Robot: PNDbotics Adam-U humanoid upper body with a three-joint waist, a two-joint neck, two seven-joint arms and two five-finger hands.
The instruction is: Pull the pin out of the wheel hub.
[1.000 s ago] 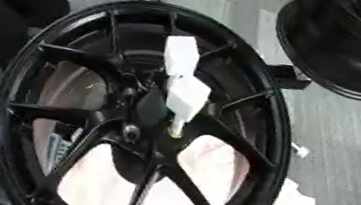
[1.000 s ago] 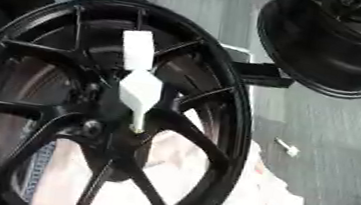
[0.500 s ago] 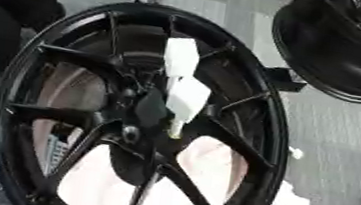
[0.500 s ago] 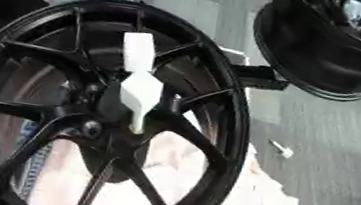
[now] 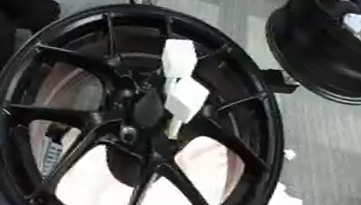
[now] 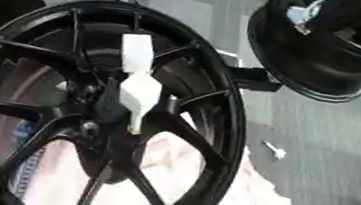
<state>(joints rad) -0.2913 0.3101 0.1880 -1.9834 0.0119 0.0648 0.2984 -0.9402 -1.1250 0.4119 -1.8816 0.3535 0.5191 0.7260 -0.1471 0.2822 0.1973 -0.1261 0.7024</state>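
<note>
pin (image 5: 181, 96) at wheel hub (image 5: 140, 119)

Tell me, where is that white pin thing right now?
The white pin shows near the middle of both eye views, standing over the centre of the big black wheel, among its spokes, its lower tip close to the hub.

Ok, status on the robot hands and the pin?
Neither robot hand in view. White pin sticking out at the black wheel hub. Nothing blocking it.

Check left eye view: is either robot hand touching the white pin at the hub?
No: the white pin stands alone over the wheel hub, with no hand anywhere in view.
</note>
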